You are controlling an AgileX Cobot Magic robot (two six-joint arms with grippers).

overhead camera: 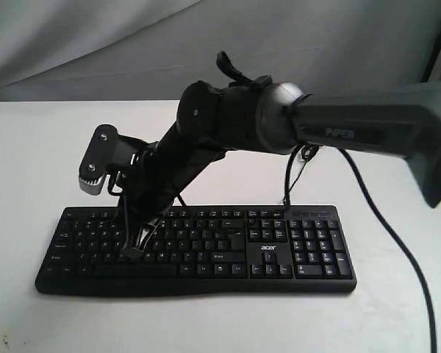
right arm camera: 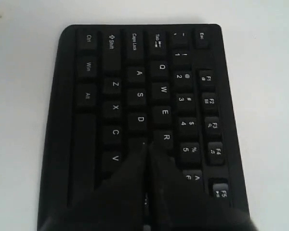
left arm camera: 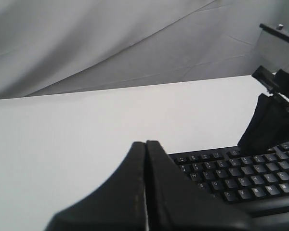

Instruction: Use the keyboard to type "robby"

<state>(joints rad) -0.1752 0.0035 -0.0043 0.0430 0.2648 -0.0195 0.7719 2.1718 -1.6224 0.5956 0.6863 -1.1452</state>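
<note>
The black keyboard (overhead camera: 206, 273) lies flat near the front of the white table, with its acer logo (overhead camera: 269, 248) towards the right. My right arm reaches across from the right, and my right gripper (overhead camera: 132, 251) is shut with its tips down on the left letter block. In the right wrist view the right gripper (right arm camera: 148, 145) points at the key after D, right beside the R key (right arm camera: 165, 137) of the keyboard (right arm camera: 86, 62). My left gripper (left arm camera: 146, 143) is shut on nothing, beside the left end of the keyboard (left arm camera: 241, 180). It is out of the exterior view.
The keyboard's thin cable (overhead camera: 287, 184) runs back from its rear edge. A thicker black arm cable (overhead camera: 397, 243) trails over the table (overhead camera: 37, 147) at the right. A grey cloth backdrop (overhead camera: 95, 44) hangs behind. The right arm's dark bulk (left arm camera: 267, 125) stands over the keys.
</note>
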